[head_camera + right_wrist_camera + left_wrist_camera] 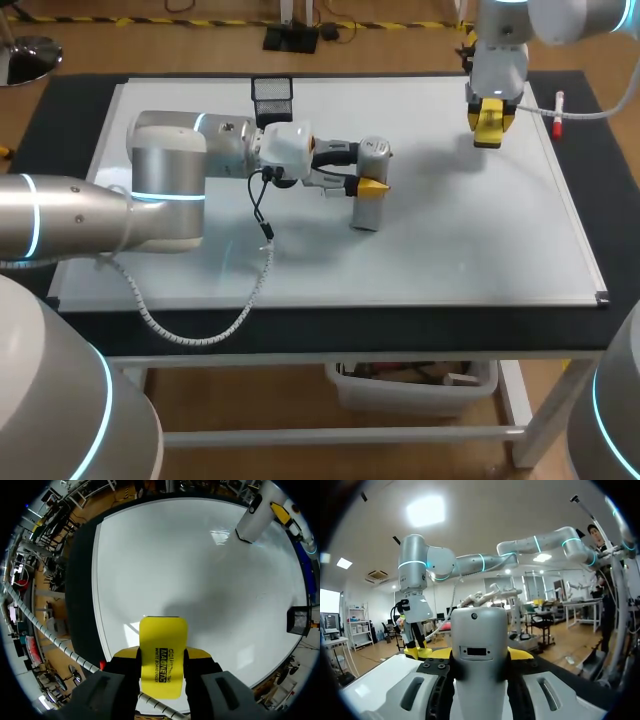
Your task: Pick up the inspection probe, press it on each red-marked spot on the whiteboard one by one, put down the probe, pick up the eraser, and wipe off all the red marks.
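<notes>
The inspection probe, a grey and white cylinder, is held upright just above the whiteboard near its middle. My left gripper is shut on the probe's upper part. In the left wrist view the probe fills the space between the yellow tips. My right gripper is shut on the yellow eraser above the board's far right part. In the right wrist view the eraser sits between the fingers over the white surface, with the probe far ahead. I see no red marks on the board.
A black mesh holder stands at the board's far edge, left of the middle. A red marker lies beside the far right edge. A grey cable trails from my left arm across the near left of the board.
</notes>
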{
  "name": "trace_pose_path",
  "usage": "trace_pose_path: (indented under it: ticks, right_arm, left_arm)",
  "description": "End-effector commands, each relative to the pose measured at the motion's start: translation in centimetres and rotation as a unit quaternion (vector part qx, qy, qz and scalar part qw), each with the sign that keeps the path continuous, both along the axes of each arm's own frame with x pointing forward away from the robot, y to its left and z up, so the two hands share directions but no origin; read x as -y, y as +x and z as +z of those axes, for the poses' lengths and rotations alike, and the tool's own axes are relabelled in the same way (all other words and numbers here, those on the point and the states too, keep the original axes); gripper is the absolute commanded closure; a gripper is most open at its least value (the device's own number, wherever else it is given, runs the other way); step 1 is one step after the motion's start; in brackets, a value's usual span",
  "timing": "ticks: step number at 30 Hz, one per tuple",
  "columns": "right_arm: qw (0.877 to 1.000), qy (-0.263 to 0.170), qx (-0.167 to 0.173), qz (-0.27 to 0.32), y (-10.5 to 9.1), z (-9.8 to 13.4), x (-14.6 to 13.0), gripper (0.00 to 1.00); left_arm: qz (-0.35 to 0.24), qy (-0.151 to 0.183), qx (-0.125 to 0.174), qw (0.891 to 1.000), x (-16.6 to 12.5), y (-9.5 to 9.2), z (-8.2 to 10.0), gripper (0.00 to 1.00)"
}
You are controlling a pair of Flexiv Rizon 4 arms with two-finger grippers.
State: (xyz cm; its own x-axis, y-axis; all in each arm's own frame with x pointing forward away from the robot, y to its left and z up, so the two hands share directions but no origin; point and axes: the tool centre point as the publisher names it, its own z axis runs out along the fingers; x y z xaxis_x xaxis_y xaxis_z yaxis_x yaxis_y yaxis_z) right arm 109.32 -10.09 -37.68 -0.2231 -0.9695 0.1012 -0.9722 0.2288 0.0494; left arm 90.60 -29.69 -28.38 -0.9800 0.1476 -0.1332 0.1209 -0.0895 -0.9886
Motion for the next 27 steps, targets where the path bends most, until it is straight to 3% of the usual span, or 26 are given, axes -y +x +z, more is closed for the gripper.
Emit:
trace_pose_path:
  ticks: [1,11,19,27]
  right_arm:
    - [1.0,-0.001,0.0,0.001,0.0,0.2,0.1,1.0]
    - [1.0,-0.001,0.0,0.001,0.0,0.2,0.1,1.0]
    - [1.0,-0.001,0.0,0.001,0.0,0.2,0.1,1.0]
    - [1.0,-0.001,0.0,0.001,0.0,0.2,0.1,1.0]
  left_arm:
    - [0.001,-0.007,0.004,1.0,-0.2,-0.2,0.9,1.0]
    - [0.023,-0.032,0.002,0.999,-3.9,0.2,3.5,1.0]
    - [0.1,-0.032,-0.003,0.994,-10.9,2.0,4.0,1.0]
    - [0.174,-0.027,-0.023,0.984,-17.5,3.2,3.2,1.0]
